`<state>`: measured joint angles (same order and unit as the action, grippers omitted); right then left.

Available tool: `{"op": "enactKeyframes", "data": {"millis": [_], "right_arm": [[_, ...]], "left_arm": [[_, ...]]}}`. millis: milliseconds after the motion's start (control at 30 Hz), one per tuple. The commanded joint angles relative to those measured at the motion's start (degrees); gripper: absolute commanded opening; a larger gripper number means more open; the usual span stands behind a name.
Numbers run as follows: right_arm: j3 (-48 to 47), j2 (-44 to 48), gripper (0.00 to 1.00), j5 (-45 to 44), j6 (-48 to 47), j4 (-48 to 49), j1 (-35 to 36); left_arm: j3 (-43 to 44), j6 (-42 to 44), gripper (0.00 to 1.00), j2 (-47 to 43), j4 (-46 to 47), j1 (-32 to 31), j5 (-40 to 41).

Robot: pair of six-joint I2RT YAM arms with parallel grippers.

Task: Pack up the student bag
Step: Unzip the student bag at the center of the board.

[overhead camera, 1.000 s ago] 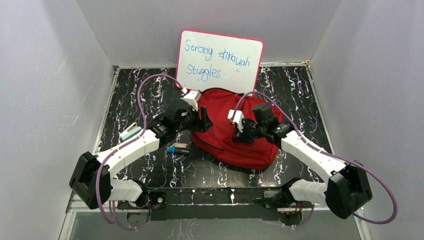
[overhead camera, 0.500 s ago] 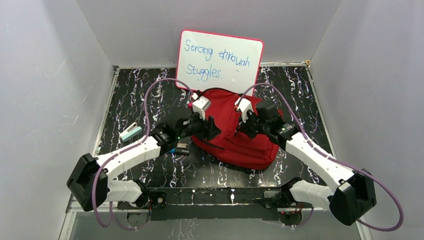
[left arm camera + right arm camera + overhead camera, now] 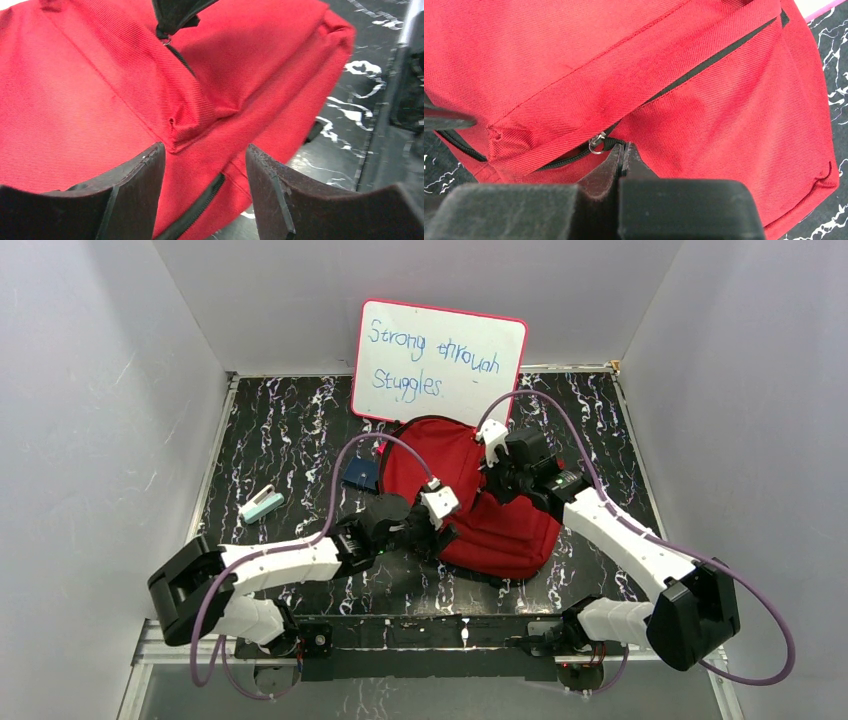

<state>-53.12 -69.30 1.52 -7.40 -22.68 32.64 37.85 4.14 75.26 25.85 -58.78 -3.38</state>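
Find the student bag (image 3: 510, 530) at the centre of the overhead view, lying on the black marbled table (image 3: 290, 430) right below the propped whiteboard (image 3: 440, 360). Begin at the bag's lower-left corner: lower the left gripper (image 3: 203, 155) (fingers spread, nothing between them, poised over a seam) onto the red cloth and pin it flat, to stop the fabric riding along with the slider. Then, further right, work with the right gripper (image 3: 623, 149), pressed together on, seemingly, the black zipper pull (image 3: 605, 143) next to its small metal ring. Draw steadily along the black line of teeth running toward the upper right of the right wrist view, staying low and parallel to the bag, to avoid losing so thin a tab. Judge this the opening of the bag, with packing proper likely yet to begin. As for things hard to read, again from the left: cannot name the pale teal item (image 3: 260, 505) at left centre, nor the dark blue object (image 3: 358, 473) just beside the bag's left edge — both too small from above. Cannot see the left fingertips overhead, hidden under their own wrist. Cannot see the bag's interior anywhere, nor the extent of the zipper's opening. Cannot identify the dark shape cut off at the top edge of the left wrist view.
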Motion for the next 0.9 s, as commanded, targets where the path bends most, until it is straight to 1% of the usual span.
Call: {"op": "enactKeyframes", "data": {"millis": [0,167,267,367,467,567,867], "right_arm": [[-3.76,-0.35,0.00,-2.01,1.71,0.53,-0.99],[-3.52,0.29,0.00,-1.87,2.27,0.53,-1.66],[-3.68,0.10,0.00,-1.87,2.62,0.68,-2.18],[-3.95,-0.48,0.00,-1.87,3.06,1.17,-2.81],[-4.77,-1.52,0.00,-2.30,3.86,1.83,-3.39],[-6.20,-2.92,0.00,-3.89,4.46,2.74,-4.29],[-12.88,-9.80,0.00,-9.73,6.14,4.84,-6.67]], "left_arm": [[0.94,6.59,0.57,3.64,6.65,-0.36,8.19],[2.46,8.79,0.53,7.94,8.03,-0.37,10.94],[3.16,8.93,0.46,9.17,8.78,-0.37,11.80],[3.89,9.12,0.33,10.08,9.07,-0.37,11.71],[4.49,9.22,0.14,10.59,8.39,-0.37,10.57],[4.37,9.07,0.01,10.41,7.47,-0.37,9.46],[1.82,7.46,0.00,6.82,5.79,-0.37,7.73]]}}
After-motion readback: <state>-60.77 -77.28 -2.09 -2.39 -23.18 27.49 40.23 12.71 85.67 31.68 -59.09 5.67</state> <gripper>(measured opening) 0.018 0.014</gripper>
